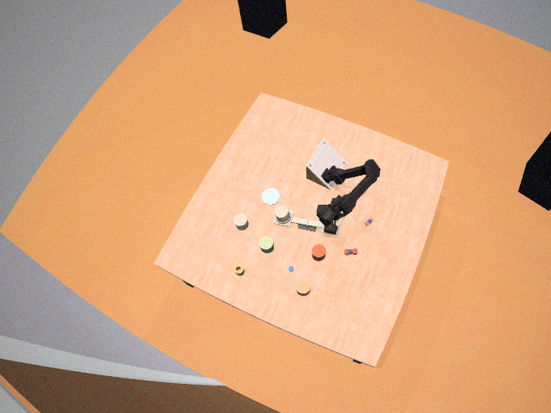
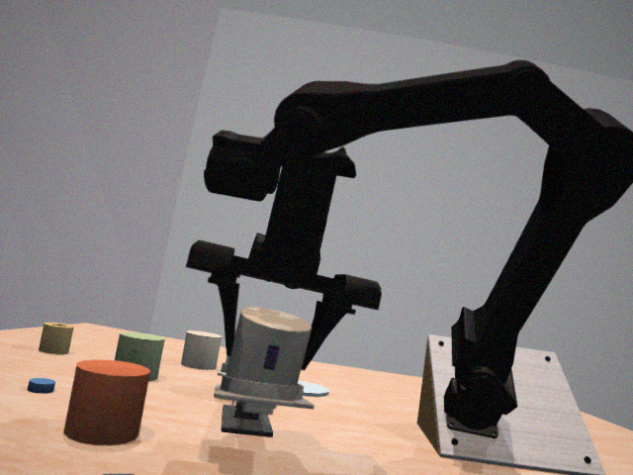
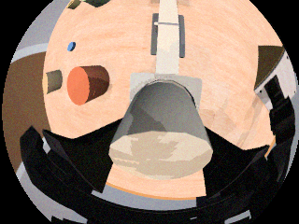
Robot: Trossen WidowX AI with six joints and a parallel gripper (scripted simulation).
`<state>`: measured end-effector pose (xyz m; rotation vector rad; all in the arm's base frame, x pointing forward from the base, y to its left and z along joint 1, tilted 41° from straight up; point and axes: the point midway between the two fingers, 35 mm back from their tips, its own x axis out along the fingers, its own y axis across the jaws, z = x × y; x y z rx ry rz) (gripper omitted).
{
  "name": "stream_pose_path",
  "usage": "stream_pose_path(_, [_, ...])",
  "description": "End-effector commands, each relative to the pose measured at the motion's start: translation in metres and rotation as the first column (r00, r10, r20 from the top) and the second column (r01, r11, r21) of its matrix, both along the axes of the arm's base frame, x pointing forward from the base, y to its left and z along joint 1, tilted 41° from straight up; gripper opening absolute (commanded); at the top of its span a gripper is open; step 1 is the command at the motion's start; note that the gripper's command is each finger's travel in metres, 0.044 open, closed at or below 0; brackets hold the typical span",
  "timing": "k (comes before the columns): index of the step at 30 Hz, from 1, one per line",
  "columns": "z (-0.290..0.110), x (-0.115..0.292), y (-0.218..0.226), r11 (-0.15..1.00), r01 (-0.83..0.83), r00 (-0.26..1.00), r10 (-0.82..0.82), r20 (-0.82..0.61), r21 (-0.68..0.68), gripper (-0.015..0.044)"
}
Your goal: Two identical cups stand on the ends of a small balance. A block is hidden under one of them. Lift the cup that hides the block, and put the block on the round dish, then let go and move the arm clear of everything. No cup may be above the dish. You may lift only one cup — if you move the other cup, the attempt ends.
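Note:
My gripper (image 1: 330, 227) (image 2: 268, 358) is shut on the near grey cup (image 2: 265, 332) (image 3: 163, 131), fingers on its two sides. The cup carries a small purple mark and leans, with its rim at the tilted pad of the balance (image 1: 302, 220) (image 2: 263, 396) (image 3: 167, 44). In the top view the arm hides this cup. The other cup (image 1: 281, 212) stands on the far end of the balance. The pale blue round dish (image 1: 270, 195) (image 2: 313, 389) lies beyond that far end. No block shows.
A red cylinder (image 1: 318, 250) (image 2: 106, 401) (image 3: 88, 84) stands close to the held cup. Farther off are a green cylinder (image 1: 266, 243) (image 2: 139, 354), a beige cylinder (image 1: 240, 219) (image 2: 202, 348), an olive ring (image 1: 239, 269) (image 2: 55, 337), a blue disc (image 1: 291, 268) (image 2: 41, 385) and the arm's mount (image 2: 510, 404).

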<state>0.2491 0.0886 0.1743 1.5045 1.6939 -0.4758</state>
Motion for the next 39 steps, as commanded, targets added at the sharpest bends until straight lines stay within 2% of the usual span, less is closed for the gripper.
stream_pose_path(1, [0.006,0.002,-0.002,1.0,0.002,1.0,-0.002,0.016,0.004,0.0])
stream_pose_path(39, [0.043,-0.002,-0.035,0.998,0.061,0.997,-0.06,0.054,-0.009,0.0])
